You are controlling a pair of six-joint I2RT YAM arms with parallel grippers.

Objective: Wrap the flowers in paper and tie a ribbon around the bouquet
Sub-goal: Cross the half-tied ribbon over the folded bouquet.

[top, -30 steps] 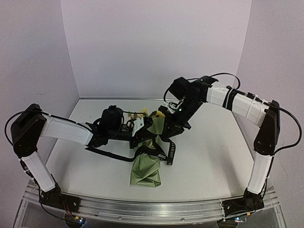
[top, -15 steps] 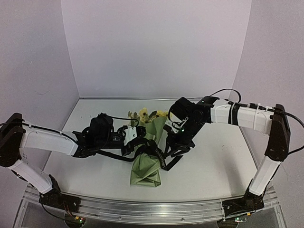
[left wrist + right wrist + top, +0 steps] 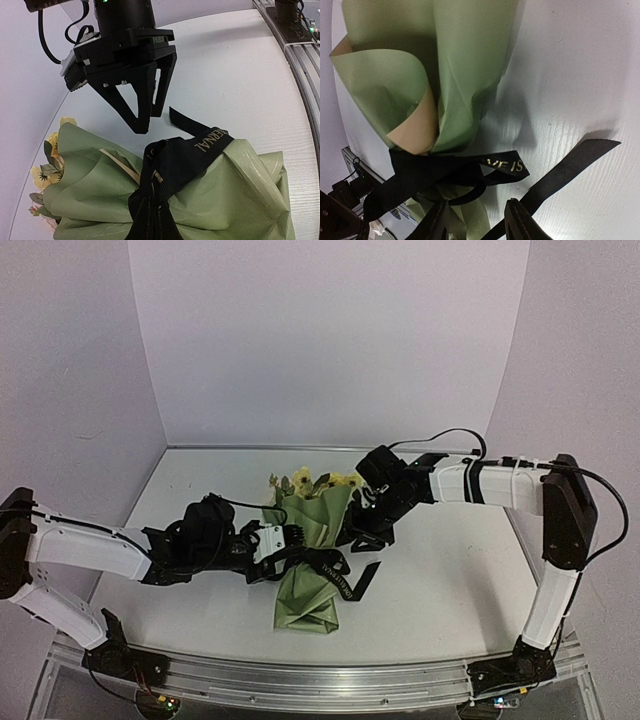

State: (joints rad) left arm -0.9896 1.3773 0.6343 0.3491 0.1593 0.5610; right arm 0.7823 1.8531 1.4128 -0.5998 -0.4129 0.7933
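The bouquet (image 3: 305, 595) lies mid-tabletop (image 3: 450, 580), long axis near-far, blossoms far; the ribbon (image 3: 180, 155) girds its waist; my left pincer (image 3: 272, 543), pressed together, pinches the ribbon at the bouquet's left; my right pincer (image 3: 150, 121), spread and empty, hangs just right, nearer the loose tail.

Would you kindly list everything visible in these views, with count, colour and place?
flowers: one small bunch, yellow and cream, at the cone's far, wide end.
paper: one sheet, olive green with tan underside, wrapped as a cone round the flowers, mid-table.
ribbon: one, black with pale lettering, looped round the cone's middle, one end free on the table to the right.
table: one, white.
walls: pale lilac, behind and at both sides.
rail: one, metal, near edge.
left arm, right arm: white and black.
left end effector: black, shut on the ribbon.
right end effector: black, open, holding nothing.
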